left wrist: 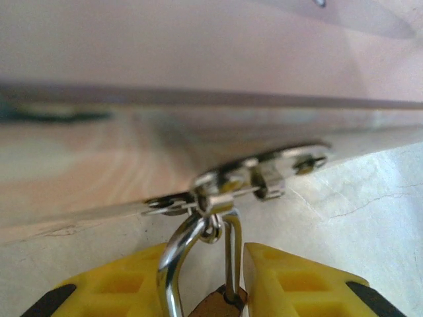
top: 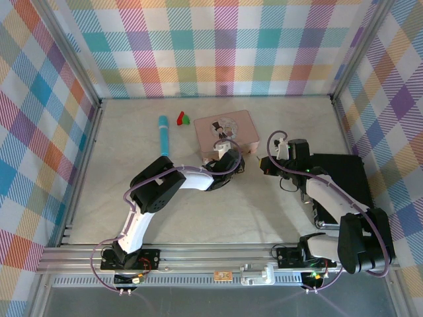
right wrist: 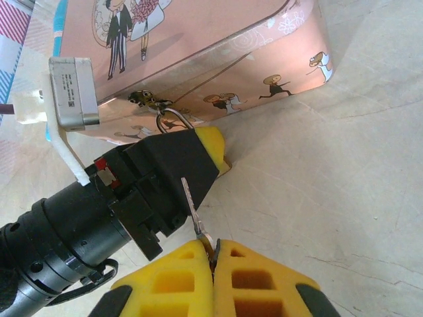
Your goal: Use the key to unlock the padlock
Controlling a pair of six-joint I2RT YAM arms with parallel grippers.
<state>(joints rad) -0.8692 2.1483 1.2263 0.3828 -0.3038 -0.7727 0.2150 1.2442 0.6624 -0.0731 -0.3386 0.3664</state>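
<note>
- The left gripper (left wrist: pixel 205 256) is nosed up against the near side wall of the pink tin box (left wrist: pixel 198 59), with its yellow fingers (left wrist: pixel 291 277) standing apart.
- The brass padlock (left wrist: pixel 211 307) sits in the gap between those fingers. Its silver shackle (left wrist: pixel 184 232) rises ahead of the fingertips and is hooked through the box's metal hasp (left wrist: pixel 254 177).
- The left leg of the shackle lies against the left finger's inner edge, and a sliver of space shows beside the right finger. I cannot tell whether the fingers are actually pinching the padlock.
- The right gripper (right wrist: pixel 213 256) has its yellow pads pressed together on the head of the key (right wrist: pixel 190 205).
- The key's thin blade sticks out past the fingertips, tilted a little to the left. Its tip is close to the black body of the left gripper, near the padlock but short of it.
- From overhead, the two grippers are near each other in front of the box, the right one just to the right of the left one.
- A turquoise pen (top: pixel 162 135) lies on the table (top: pixel 198 211), well off to the left of the left gripper.
- Small red and green pieces (top: pixel 182 119) lie just right of the pen's far end, near the box's far left corner.
</note>
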